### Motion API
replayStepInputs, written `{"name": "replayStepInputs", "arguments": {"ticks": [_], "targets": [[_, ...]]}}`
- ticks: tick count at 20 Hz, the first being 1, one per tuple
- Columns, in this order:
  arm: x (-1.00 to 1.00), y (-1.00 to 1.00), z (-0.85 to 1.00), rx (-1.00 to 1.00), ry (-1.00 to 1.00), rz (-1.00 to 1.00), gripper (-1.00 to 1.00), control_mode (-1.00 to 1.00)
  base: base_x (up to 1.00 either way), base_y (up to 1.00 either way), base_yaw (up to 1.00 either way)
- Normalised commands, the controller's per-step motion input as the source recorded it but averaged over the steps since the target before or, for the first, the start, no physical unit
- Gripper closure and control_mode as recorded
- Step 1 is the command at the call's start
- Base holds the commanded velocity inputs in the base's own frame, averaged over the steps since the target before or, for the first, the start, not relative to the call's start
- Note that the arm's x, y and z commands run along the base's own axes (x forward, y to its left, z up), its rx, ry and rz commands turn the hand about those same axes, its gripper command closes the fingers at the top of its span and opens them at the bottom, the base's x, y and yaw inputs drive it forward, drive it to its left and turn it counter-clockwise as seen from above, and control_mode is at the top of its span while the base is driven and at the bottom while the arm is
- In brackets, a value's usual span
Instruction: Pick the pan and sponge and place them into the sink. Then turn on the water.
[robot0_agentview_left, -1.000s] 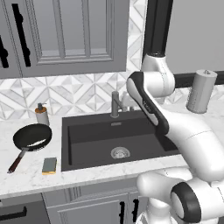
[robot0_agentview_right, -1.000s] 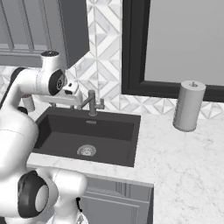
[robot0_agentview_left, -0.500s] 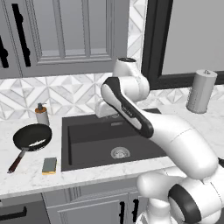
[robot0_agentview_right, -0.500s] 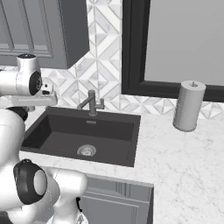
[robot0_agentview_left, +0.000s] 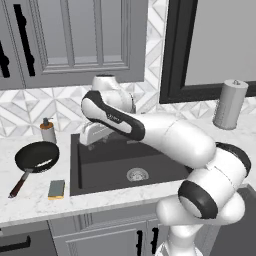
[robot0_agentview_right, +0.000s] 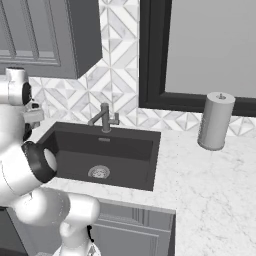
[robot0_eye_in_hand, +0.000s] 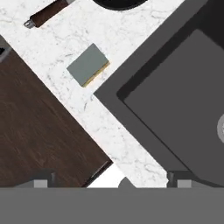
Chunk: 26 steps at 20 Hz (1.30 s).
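The black pan lies on the counter left of the sink, its reddish-brown handle pointing to the front edge. The sponge lies flat just in front of the pan, near the sink's left rim. In the hand view the sponge shows green side up, with the pan's handle and a sliver of its black rim at the top. My gripper is open and holds nothing, hovering over the sink's front left corner. The grey faucet has no water running.
A soap bottle stands behind the pan by the wall. A paper towel roll stands on the counter far right. Dark floor lies beyond the counter's front edge. Wall cabinets hang over the left counter.
The arm has swung left from the faucet side across the sink, bringing the hand over the basin's left rim. Pan and sponge have not moved.
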Motion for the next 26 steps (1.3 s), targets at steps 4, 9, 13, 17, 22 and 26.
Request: {"name": "replayStepInputs", "arguments": {"ticks": [4,9,13,17,22,26], "targets": [[0.54,1.0,-0.58,-0.13,0.05,0.23,-1.0,-1.0,0.0,0.0,0.0],[0.18,0.47,-0.22,-0.04,0.0,0.04,-1.0,-1.0,0.0,0.0,0.0],[0.0,0.0,0.0,0.0,0.0,0.0,-1.0,-1.0,0.0,0.0,0.0],[0.0,0.0,0.0,0.0,0.0,0.0,-1.0,-1.0,0.0,0.0,0.0],[0.0,0.21,-0.07,0.0,0.0,-0.09,-1.0,-1.0,0.0,0.0,0.0],[0.0,0.18,-0.1,0.0,0.0,-0.42,-1.0,-1.0,0.0,0.0,0.0]]}}
